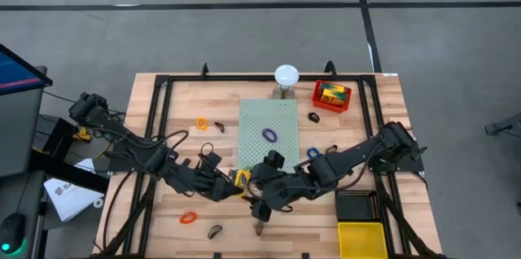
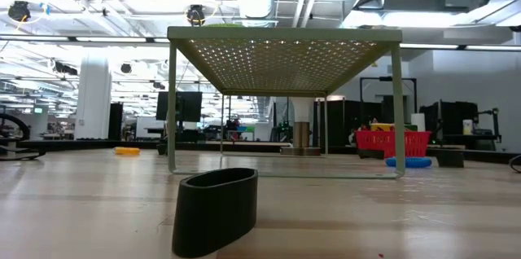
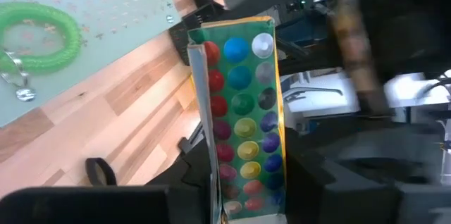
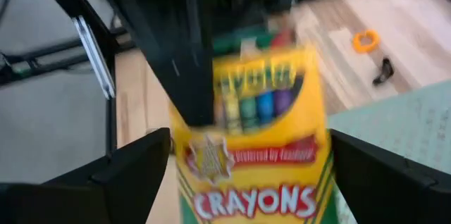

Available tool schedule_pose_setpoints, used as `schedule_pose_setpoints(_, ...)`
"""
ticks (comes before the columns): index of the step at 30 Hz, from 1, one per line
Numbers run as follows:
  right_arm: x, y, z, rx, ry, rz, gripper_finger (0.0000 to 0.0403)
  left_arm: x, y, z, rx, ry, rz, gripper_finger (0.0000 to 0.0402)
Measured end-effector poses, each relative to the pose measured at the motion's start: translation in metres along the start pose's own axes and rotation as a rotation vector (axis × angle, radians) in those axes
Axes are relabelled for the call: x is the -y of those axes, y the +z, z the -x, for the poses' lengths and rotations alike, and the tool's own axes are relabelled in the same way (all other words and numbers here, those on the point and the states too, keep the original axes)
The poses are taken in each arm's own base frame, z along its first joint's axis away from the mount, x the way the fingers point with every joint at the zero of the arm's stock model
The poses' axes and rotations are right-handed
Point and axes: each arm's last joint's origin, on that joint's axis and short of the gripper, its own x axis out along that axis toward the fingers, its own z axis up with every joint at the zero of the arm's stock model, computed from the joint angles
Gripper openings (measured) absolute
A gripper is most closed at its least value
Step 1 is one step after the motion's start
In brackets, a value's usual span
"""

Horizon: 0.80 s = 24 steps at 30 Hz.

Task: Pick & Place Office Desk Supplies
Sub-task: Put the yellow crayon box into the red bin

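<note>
Your two grippers meet just in front of the pale-green perforated board (image 1: 269, 134), near the table's front edge, with the crayon box (image 1: 242, 179) between them. The left gripper (image 1: 236, 182) has its fingers pinched on one long side of the box — in its wrist view the box (image 3: 243, 111) stands up between them, rows of coloured crayon tips showing. The right gripper (image 1: 264, 187) is spread wide, a finger on either side of the printed face of the box (image 4: 254, 146) with no clear gap either way; it is still holding the box or only just letting go.

This looks like a hand-over, though the right wrist view is smeared, so I cannot say how squarely the box sits between those fingers. To do it well:

- Keep the left arm steady so the box does not swing.
- Open the right fingers evenly off the box's side edges — thin card will buckle under an off-centre squeeze.
- Let the right go only once the left is firm.

The loose band loops stay scattered on the table: an orange one (image 1: 188, 217) lies near the front, a purple one (image 1: 269, 135) on the board.
</note>
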Motion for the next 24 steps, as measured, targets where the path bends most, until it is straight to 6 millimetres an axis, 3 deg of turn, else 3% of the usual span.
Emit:
schedule_pose_setpoints(8, -0.01, 0.005, 0.025, -0.025, 0.048, 0.014, 0.0365, -0.003, -0.012, 0.004, -0.046, 0.021, -0.06, 0.0101)
schedule_pose_setpoints(18, -0.034, 0.011, 0.055, -0.068, 0.306, 0.016, 0.0366, 0.003, -0.043, 0.019, -0.306, -0.121, -0.487, 0.01)
schedule_pose_setpoints(24, -0.042, 0.021, 0.063, -0.036, 0.46, 0.014, 0.0366, 0.005, -0.049, 0.022, -0.416, -0.203, -0.629, 0.01)
